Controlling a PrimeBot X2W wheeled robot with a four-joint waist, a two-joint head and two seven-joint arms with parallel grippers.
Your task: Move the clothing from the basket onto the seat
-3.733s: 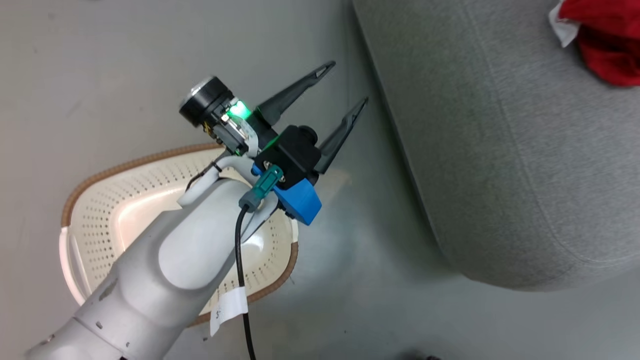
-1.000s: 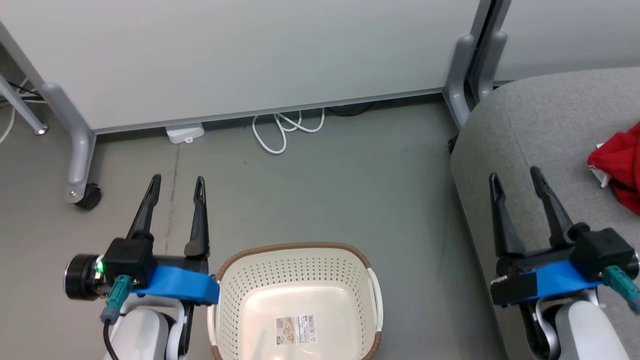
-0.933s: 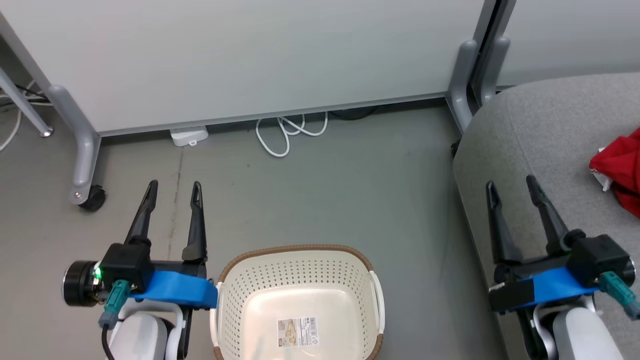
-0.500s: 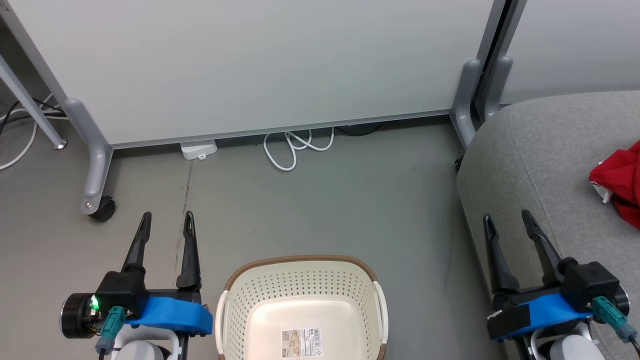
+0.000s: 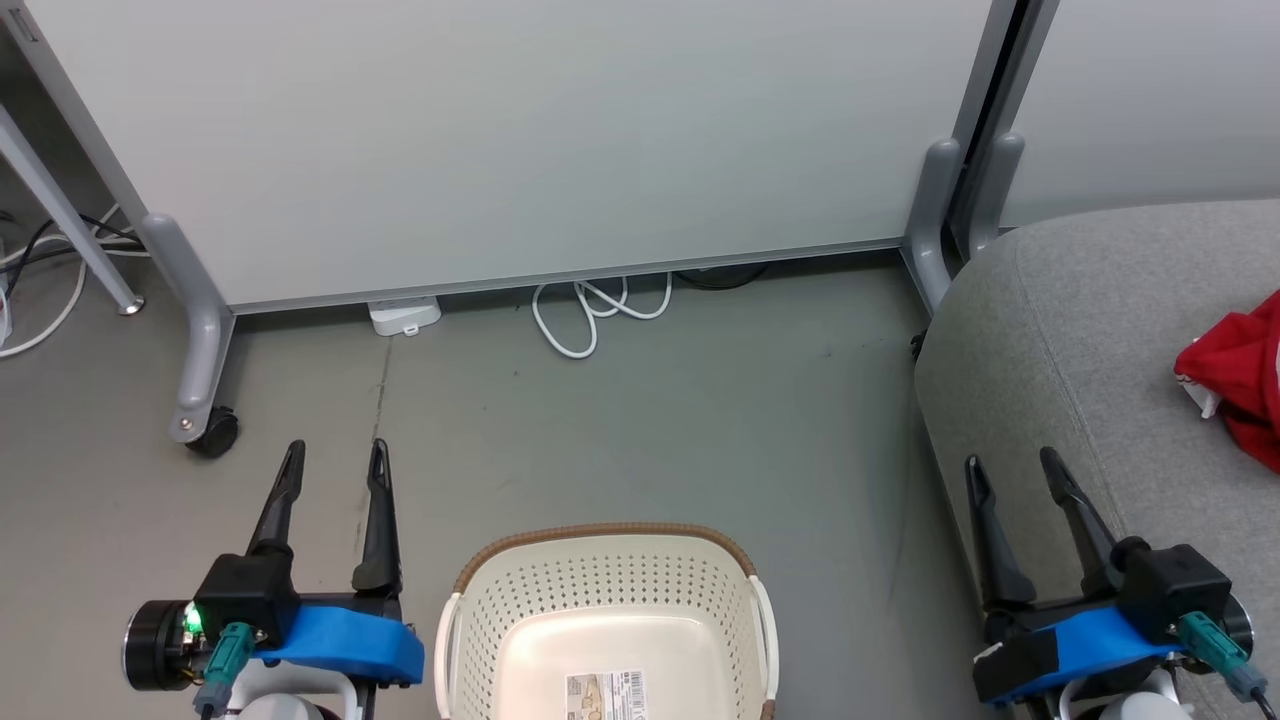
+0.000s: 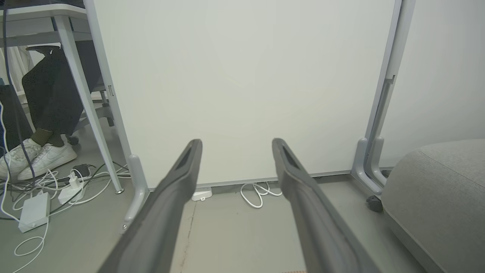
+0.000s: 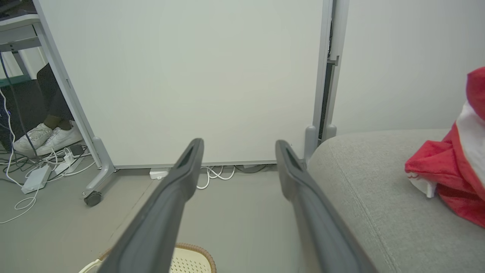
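The cream-white perforated plastic basket with a brown woven-look rim (image 5: 600,528) is set at the near centre, and only a paper label (image 5: 605,692) is seen on its bottom. The red fabric clothing with white trim (image 5: 1238,385) is heaped on the large grey upholstered seat (image 5: 1070,330) at the right, so the task is judged done. The left gripper (image 5: 337,450) and right gripper (image 5: 1010,460) are held either side of the basket, fingers spread and nothing gripped, probably parked clear. One basket, one seat, two grippers and one red heap are counted; its garments cannot be told apart.
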